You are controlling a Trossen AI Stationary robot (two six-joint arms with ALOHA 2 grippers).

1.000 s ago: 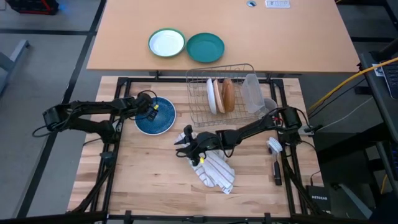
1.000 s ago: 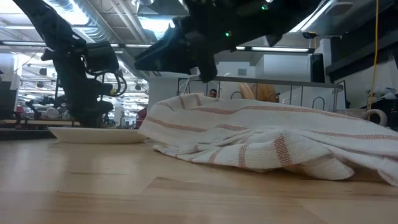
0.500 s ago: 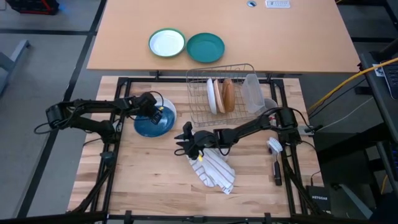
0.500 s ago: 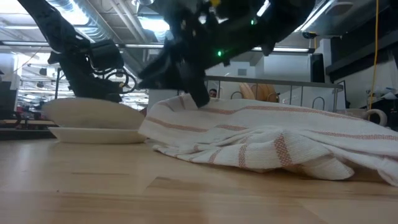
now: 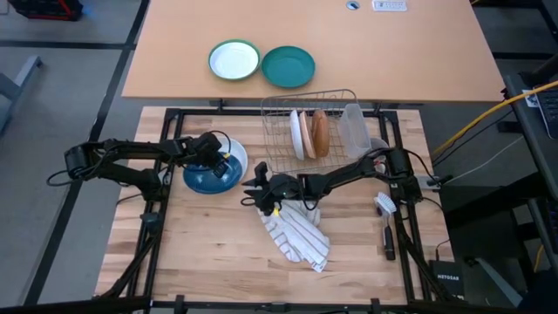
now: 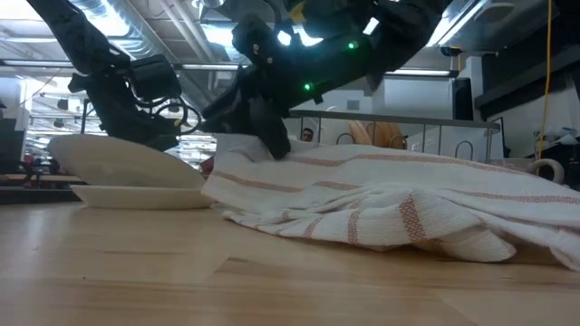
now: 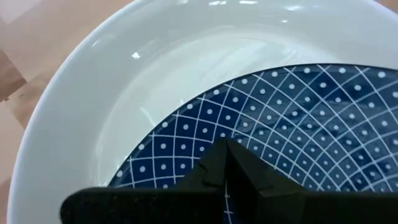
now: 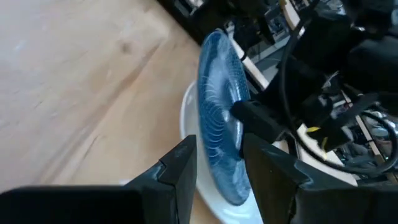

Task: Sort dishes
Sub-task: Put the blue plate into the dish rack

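The dark blue patterned plate sits tipped in a larger white plate at the table's left. Its pale underside faces the near edge, with the left side raised. My left gripper is shut, with its tips on the plate's blue face. My right gripper is open, just right of the blue plate, whose rim shows ahead between the fingers, apart from them. A white plate and a tan-brown plate stand on edge in the wire rack. My left gripper presses its shut fingers on the plate's patterned top face, toward the plate's right side. It comes slanting down from the table's left. The plate is tilted, left side up, and its lower edge rests in the white plate.
A striped towel lies crumpled just near of my right arm. A clear cup stands at the rack's right end. A brush lies at the right edge. A teal plate and a green-rimmed white plate sit on the far table.
The blue plate has tipped: its left side has risen off the white plate while its right side stays down under my left gripper, which has tilted. My right gripper has gone from above the towel toward the far left, close to the blue plate, and rolled a little.
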